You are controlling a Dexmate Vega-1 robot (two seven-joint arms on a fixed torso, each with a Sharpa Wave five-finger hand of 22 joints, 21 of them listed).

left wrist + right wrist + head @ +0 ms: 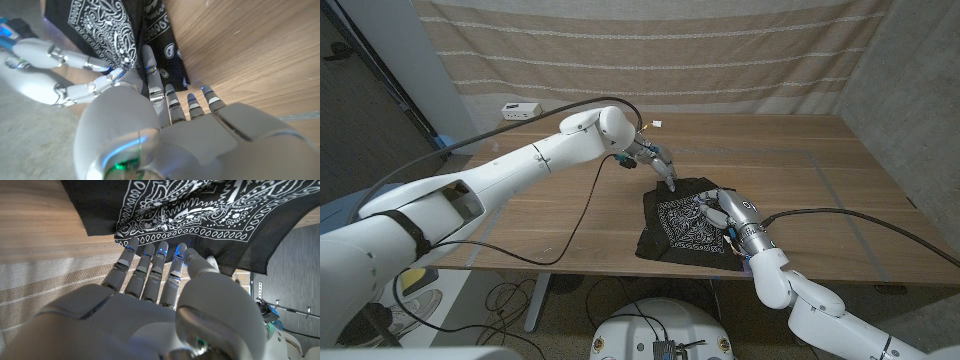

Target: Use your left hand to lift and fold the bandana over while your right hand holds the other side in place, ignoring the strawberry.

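A: Where is the bandana (688,220) right now?

B: On the near middle of the wooden table (570,215), black with a white paisley print, already doubled in part, with a layer lying over it. The left hand (655,160) has its fingertips down at the far edge of the cloth; in the left wrist view its fingers (150,75) reach out fairly straight beside the hem. Whether they pinch cloth, I cannot tell.

A: And the right hand (725,213)?

B: It rests on the right side of the bandana. In the right wrist view its fingers (145,265) lie close together, the tips at the patterned edge, pressing rather than gripping, as far as I can judge.

A: What could go wrong?

B: If the left hand has only a thin bite of the hem, the cloth may slip out as it lifts. If the right hand presses too lightly, the whole bandana could drag along the smooth wood instead of folding. The two hands are also near each other, so a wide sweep risks a bump.

A: The surroundings?

B: Plank-grained table, a striped beige curtain (650,50) behind it, a small white device (520,108) at the far left corner, and black cables (570,220) trailing from both arms.
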